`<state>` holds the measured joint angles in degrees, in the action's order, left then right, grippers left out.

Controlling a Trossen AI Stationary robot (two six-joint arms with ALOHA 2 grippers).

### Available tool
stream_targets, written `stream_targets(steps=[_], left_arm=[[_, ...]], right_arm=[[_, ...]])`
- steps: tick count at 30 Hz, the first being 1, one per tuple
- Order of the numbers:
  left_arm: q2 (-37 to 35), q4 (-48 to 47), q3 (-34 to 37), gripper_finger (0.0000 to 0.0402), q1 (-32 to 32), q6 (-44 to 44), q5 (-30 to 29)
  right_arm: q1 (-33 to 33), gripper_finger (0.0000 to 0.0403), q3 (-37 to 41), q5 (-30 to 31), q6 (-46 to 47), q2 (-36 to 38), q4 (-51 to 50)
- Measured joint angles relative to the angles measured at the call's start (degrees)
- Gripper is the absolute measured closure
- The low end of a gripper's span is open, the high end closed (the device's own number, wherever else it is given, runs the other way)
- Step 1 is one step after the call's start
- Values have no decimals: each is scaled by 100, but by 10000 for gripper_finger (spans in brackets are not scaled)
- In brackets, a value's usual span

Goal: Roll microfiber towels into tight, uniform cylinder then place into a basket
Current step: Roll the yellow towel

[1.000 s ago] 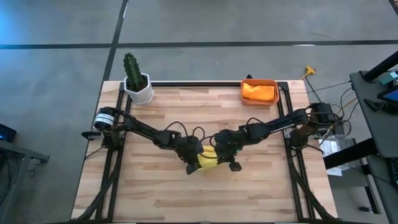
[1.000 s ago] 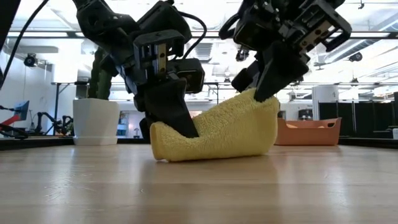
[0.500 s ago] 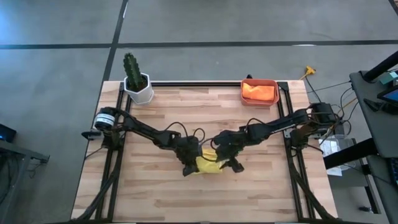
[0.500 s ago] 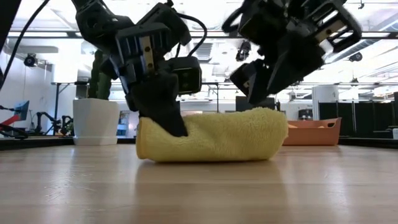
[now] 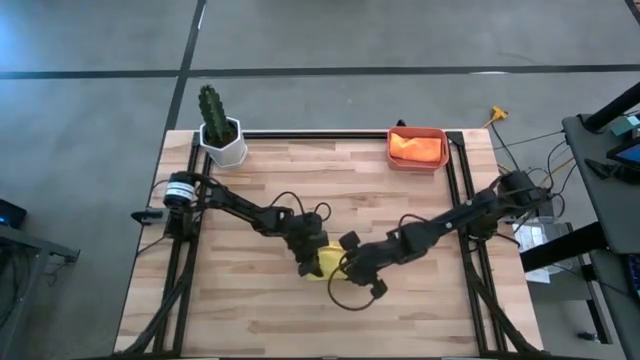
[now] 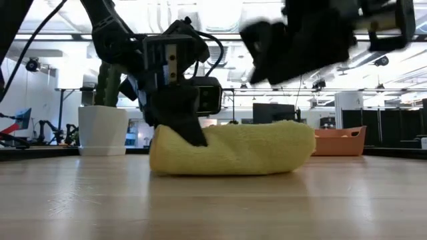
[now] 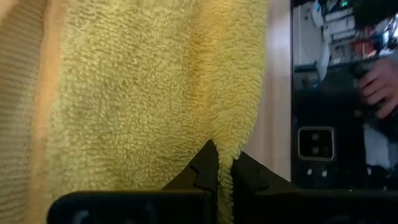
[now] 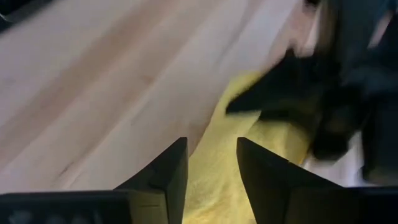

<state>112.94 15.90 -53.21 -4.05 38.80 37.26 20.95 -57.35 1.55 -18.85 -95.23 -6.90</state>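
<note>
The yellow towel (image 6: 230, 148) lies rolled on the table near its middle, resting on its long side; it also shows in the high view (image 5: 330, 262). My left gripper (image 6: 192, 132) is shut on the roll's left end. My right gripper (image 8: 211, 158) is open and empty, hovering above the roll's right end and toward the near edge (image 5: 352, 290). It touches nothing. The orange towel (image 5: 415, 146) lies inside the salmon-red basket (image 5: 417, 162) at the table's far right. My left gripper pinches a fringe of the yellow towel's outer layer (image 7: 235, 144) between its two shut fingers, at the roll's left end. The fingers come from above, slanting down. The roll lies level on the table under them.
A white pot with a green cactus (image 5: 220, 130) stands at the far left corner. Black frame rails (image 5: 180, 250) run along the table's left and right sides. Bare wood lies along the near side (image 5: 300, 320). A person's hand (image 7: 376, 93) shows beyond the table.
My right gripper has let go of the yellow towel's raised right end, then risen and gone toward the near edge. That end has dropped, and the roll now lies level on the table. My left gripper has stayed on the left end.
</note>
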Motion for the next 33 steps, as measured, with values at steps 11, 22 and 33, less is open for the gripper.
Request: stream_targets(steps=[11,22,33], left_arm=[[38,150,-17,401,15,1,-137],[10,162,-39,401,13,119,-114],[-505,-565,-4,381,-139,-1107,-9]], right_arm=[[-38,291,74,21,640,-423,350],[-229,371,125,152,1497,-1264,590],[-660,394,253,-926,2309,-1402,1113]])
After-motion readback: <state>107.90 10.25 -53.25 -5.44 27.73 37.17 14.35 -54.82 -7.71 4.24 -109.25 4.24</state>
